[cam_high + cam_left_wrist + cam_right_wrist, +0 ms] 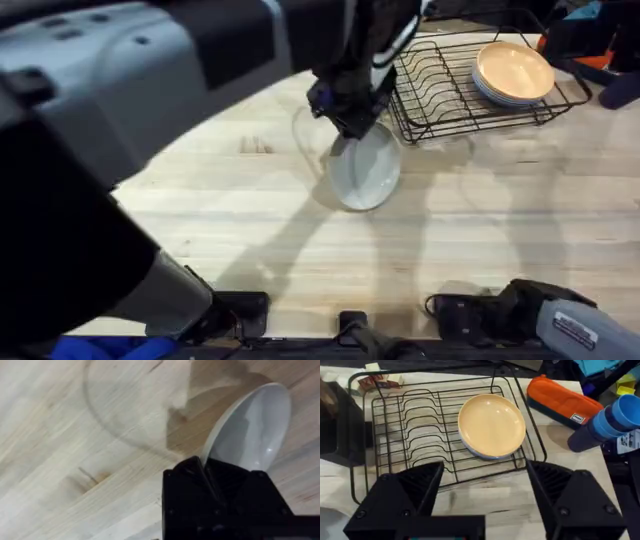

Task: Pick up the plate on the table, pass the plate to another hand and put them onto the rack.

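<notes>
A: Nearest the camera, overhead?
B: The right arm's black two-finger gripper (485,490) is parked high at the right side of the light wood butcher-block worktop (520,220). Its fingers (405,495) are seen spread wide apart in its wrist view, with nothing between them.

A: And the left arm?
B: It is raised close under the camera, large and blurred, and is reached across the middle. The left black gripper (350,108) is closed on the rim of the round pale grey-white plate (365,168). In the left wrist view the plate's edge (250,430) is seen pinched between the black fingers (190,475).

A: Plate position?
B: It is held tilted, upper rim in the fingers, lower rim at or just above the worktop; contact cannot be told. It is located mid-worktop, just beside the near left corner of the rack, outside it.

A: Farther back?
B: The black rectangular wire dish rack with upright tines (440,90) is seen at the far right. A stack topped by a peach plate (513,72) is lying in its right part. Beyond the rack, an orange pouch (562,400) and a blue cylinder (607,422) are visible.
</notes>
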Tool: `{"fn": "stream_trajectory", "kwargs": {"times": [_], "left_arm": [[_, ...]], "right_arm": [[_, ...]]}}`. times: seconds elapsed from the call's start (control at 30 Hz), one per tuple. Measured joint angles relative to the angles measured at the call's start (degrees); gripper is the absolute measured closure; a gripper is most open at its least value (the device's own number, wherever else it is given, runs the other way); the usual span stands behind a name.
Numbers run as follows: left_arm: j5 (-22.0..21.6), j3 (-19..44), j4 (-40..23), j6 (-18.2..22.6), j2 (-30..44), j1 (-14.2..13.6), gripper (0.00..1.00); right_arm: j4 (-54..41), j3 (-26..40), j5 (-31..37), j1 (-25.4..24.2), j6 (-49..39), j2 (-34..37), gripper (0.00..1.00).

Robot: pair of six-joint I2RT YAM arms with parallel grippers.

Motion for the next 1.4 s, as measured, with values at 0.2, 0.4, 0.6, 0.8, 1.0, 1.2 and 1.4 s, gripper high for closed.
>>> {"fn": "stream_trajectory", "kwargs": {"times": [0.2,0.4,0.6,0.8,1.0,1.2,1.4], "left_arm": [[-0.4,0.0,0.0,0.6,-2.3,2.9,0.959],[0.5,0.0,0.7,0.8,-3.5,5.9,0.959],[5.1,0.0,2.4,0.8,-5.2,9.3,0.959],[11.7,0.0,3.7,0.8,-6.3,13.5,0.959],[17.9,0.0,3.9,0.8,-6.4,17.5,0.959],[25.0,0.0,6.3,0.8,-6.4,21.3,0.959],[29.6,0.0,9.8,0.8,-6.4,25.3,0.959]], "right_arm": [[0.0,0.0,0.0,0.0,0.0,0.0,0.006],[0.0,0.0,-1.3,0.0,0.0,0.0,0.006],[0.0,0.0,-8.9,1.2,0.2,0.0,0.007],[0.0,0.0,-15.4,4.7,0.2,0.0,0.006],[0.0,0.0,-17.3,10.4,0.2,1.8,0.006],[0.1,0.0,-17.9,16.0,0.2,5.9,0.007],[0.1,0.0,-17.9,20.8,0.2,7.6,0.006]]}}
